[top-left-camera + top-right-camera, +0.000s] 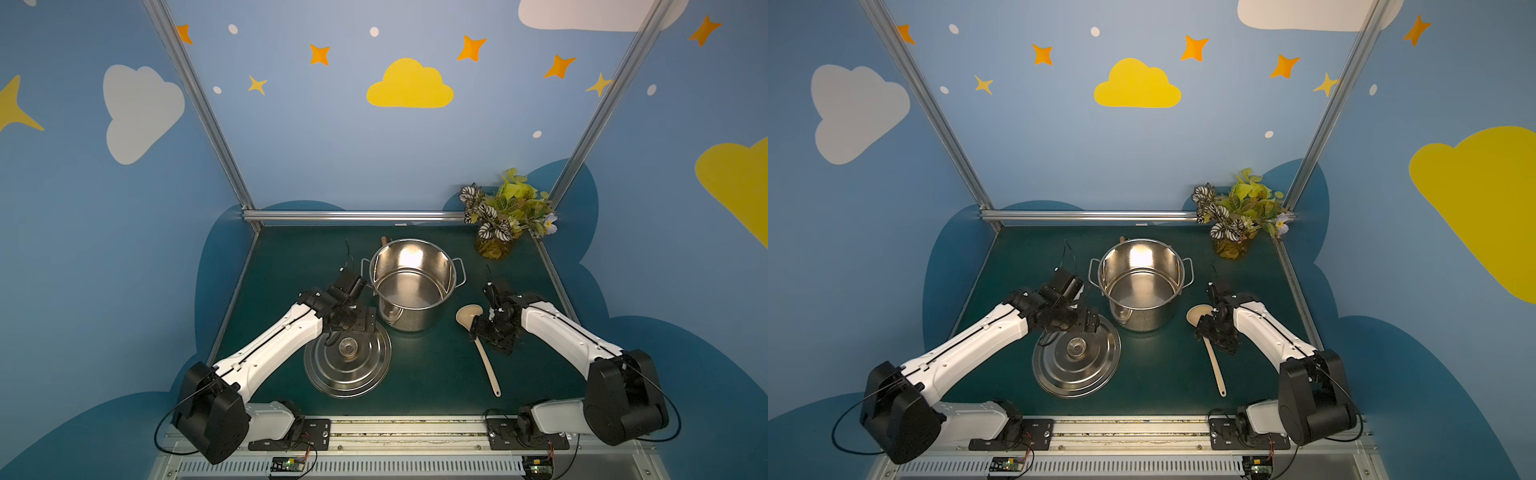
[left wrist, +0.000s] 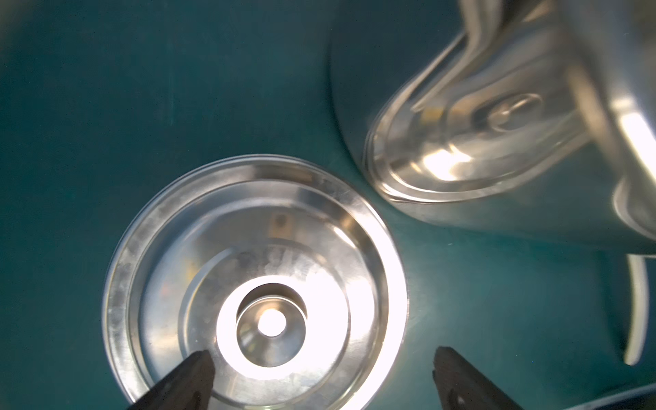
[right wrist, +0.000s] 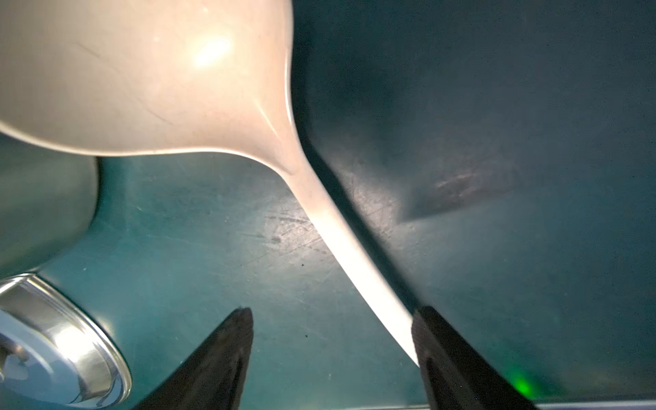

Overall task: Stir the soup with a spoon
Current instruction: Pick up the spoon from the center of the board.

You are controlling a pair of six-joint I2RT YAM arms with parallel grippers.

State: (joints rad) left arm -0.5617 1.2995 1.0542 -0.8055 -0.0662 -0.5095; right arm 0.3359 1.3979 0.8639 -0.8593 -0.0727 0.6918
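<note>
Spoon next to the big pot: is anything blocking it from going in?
No, nothing visible is in the way. The spoon lies on the table beside the pot, bare table between them. The lid is off, lying on the pot's other side. The right gripper is open at the spoon's handle.

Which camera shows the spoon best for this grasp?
Right wrist: the spoon fills the frame, its handle reaching one finger of the open right end effector. Both top views show it lying on the table, but the end effector hides its neck. The left wrist view shows no clear spoon.
</note>
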